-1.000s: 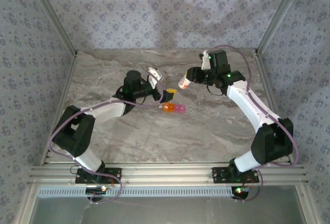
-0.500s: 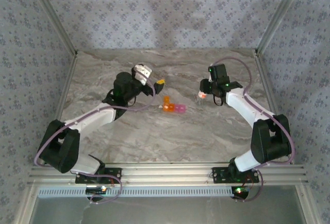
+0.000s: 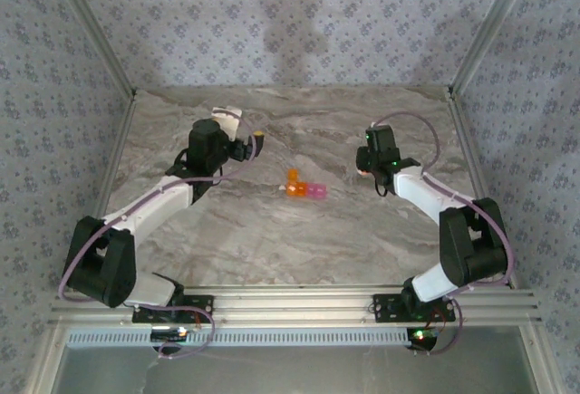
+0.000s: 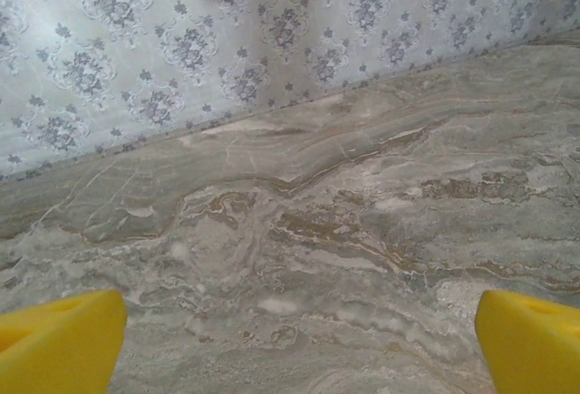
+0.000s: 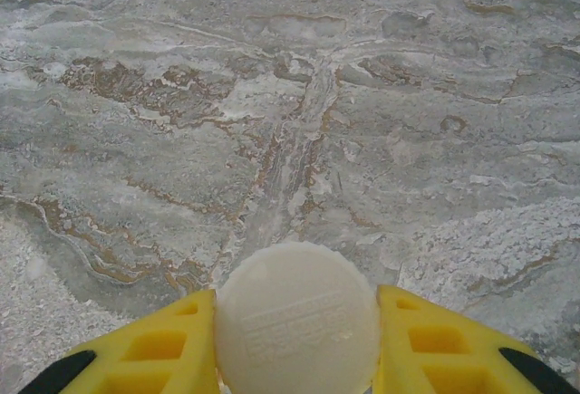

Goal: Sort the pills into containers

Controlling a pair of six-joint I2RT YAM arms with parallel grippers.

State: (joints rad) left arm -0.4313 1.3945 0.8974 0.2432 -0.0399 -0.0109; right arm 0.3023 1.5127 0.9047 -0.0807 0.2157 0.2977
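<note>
The containers (image 3: 305, 189) are set mid-desk (image 3: 272, 240), between the arms. The left claw (image 4: 299, 349) is spread wide and empty. The right claw (image 5: 296, 344) is clamped on a bottle (image 5: 296, 317). If tipped off-target, pills could be scattered past the small containers.

This is a robotics lab test cell, not a home. A marble-patterned surface (image 3: 272, 240) is boxed in by aluminium frame posts (image 3: 93, 27) and floral-print walls (image 3: 290, 23). A left arm (image 3: 154, 206) and a right arm (image 3: 426, 186) are bolted to an extruded aluminium rail (image 3: 290, 305) at its near edge.
</note>
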